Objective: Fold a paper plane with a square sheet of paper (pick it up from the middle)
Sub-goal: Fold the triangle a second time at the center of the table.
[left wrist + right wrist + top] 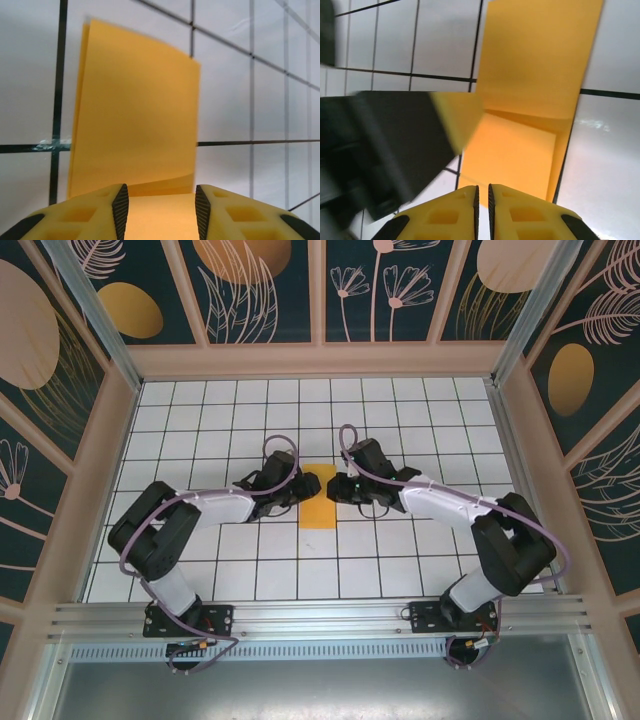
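Left end effector (159, 194) parted, right end effector (483, 193) closed.

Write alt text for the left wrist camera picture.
A folded sheet of orange paper lies on a white tiled table, its top layer raised. The left gripper stands open at the bottom edge, its yellow fingers over the paper.

lab cell: tiled table (200, 420), patterned walls (260, 290)

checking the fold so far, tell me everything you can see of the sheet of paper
The sheet of paper is plain, thin and orange-yellow, folded in half into a narrow two-layer rectangle. It lies on the white tiled table between the arms, its top layer bowing up slightly. The left gripper stands open at one edge and the right gripper is nearly closed at another. Whether either touches it I cannot tell.
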